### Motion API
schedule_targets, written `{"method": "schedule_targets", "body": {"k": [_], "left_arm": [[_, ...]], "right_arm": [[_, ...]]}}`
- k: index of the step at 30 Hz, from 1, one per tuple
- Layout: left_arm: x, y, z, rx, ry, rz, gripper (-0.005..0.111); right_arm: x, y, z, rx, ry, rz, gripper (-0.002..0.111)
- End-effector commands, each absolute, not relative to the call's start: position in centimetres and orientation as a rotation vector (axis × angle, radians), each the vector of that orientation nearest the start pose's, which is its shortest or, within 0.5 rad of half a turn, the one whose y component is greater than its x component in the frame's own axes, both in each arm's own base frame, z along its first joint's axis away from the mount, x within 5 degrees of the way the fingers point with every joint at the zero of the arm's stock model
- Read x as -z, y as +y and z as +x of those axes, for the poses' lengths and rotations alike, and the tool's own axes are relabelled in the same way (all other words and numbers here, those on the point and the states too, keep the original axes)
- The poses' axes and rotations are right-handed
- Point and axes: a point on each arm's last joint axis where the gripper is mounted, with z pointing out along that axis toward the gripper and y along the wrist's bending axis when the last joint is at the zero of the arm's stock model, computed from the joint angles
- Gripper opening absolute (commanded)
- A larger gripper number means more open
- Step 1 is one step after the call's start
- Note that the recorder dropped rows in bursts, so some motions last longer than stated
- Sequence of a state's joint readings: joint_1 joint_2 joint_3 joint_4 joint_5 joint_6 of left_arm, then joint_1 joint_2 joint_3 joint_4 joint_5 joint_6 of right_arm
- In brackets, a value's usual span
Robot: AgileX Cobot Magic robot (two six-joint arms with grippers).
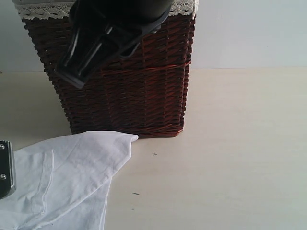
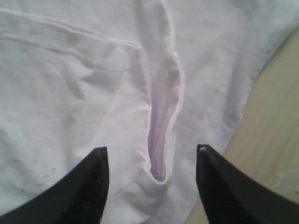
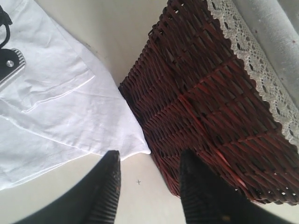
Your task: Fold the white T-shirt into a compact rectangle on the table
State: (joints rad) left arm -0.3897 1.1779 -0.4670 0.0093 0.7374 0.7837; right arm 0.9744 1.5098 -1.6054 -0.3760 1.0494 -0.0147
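My left gripper (image 2: 152, 148) is released. Its two black fingers (image 2: 88, 186) stand apart, and a raised ridge of the shirt (image 2: 70, 93) runs up between them. Neither finger presses it, as far as I can see. Around that ridge is creased white cloth, with a stitched hem crossing one side. A strip of the table (image 2: 275, 140) shows past the cloth's edge beside one finger.

My right gripper (image 3: 149, 153) is released too, its fingers apart with nothing between them (only bare table and a tiny dark speck below). It hangs above the spot where a corner of the shirt meets the foot of the basket (image 3: 201, 93).

In the exterior view the shirt lies on the table at the lower left, its corner tip right at the basket's base. The basket, dark brown wicker with a lace liner (image 1: 38, 10) at its rim, stands upright behind the shirt. My right gripper shows as a black shape before the basket's upper part. The metal side of my left one sits at the left edge, over the shirt.
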Motion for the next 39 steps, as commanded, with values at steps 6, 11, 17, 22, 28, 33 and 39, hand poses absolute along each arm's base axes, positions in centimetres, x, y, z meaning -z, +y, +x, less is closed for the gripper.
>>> {"method": "schedule_targets", "body": {"k": [6, 11, 17, 22, 28, 33, 39], "left_arm": [[-15.2, -6.1, 16.5, -0.157, 2.54, 1.701, 0.052], [-15.3, -5.4, 17.5, -0.339, 2.488, 1.689, 0.017], [-17.2, -4.4, 19.5, -0.649, 2.4, 1.657, 0.001], [-21.5, -4.1, 22.5, -0.865, 2.218, 1.426, 0.001], [-23.9, -3.3, 25.7, -0.848, 2.012, 1.366, 0.001], [-24.0, -0.2, 28.9, -0.905, 2.012, 1.287, 0.001], [-23.6, 3.1, 33.9, -0.697, 2.051, 0.966, 0.001]], "right_arm": [[-41.4, 24.5, 20.3, 0.021, 2.042, -1.174, 0.04], [-41.3, 24.4, 20.3, 0.031, 2.056, -1.177, 0.04], [-41.3, 24.0, 20.1, 0.046, 2.096, -1.169, 0.04], [-41.7, 23.4, 19.7, 0.052, 2.108, -1.163, 0.04], [-42.2, 22.8, 19.3, 0.041, 2.118, -1.142, 0.04], [-42.2, 22.6, 19.2, 0.046, 2.13, -1.144, 0.04], [-42.2, 22.7, 19.1, 0.033, 2.136, -1.143, 0.04]]}}
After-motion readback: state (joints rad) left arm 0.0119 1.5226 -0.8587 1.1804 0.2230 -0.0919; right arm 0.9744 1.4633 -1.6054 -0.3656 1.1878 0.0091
